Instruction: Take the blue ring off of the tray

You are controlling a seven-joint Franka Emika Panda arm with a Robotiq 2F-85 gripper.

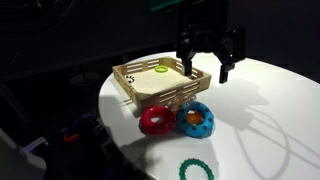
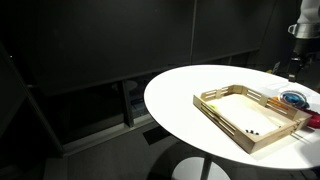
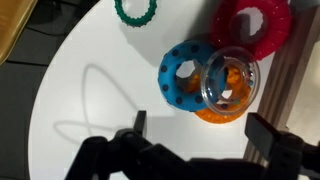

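The blue ring [image 1: 197, 119] lies on the white table in front of the tray [image 1: 128, 79], outside it and touching the red ring [image 1: 154, 120]. In the wrist view the blue ring [image 3: 178, 84] has an orange ring under it and a clear round piece [image 3: 230, 82] on it. It also shows in an exterior view [image 2: 294, 98] beside the tray [image 2: 225, 108]. My gripper [image 1: 205, 66] hangs open and empty above the tray's near corner and the blue ring. In the wrist view its fingers [image 3: 200, 135] straddle bare table just below the ring.
A teal-green beaded ring [image 1: 197, 170] lies near the table's front edge and shows in the wrist view [image 3: 137, 10]. The red ring [image 3: 255, 25] is next to the tray's side [image 3: 302, 95]. A small green ring [image 1: 160, 70] lies inside the tray. The round table's edge [image 3: 50, 70] is close.
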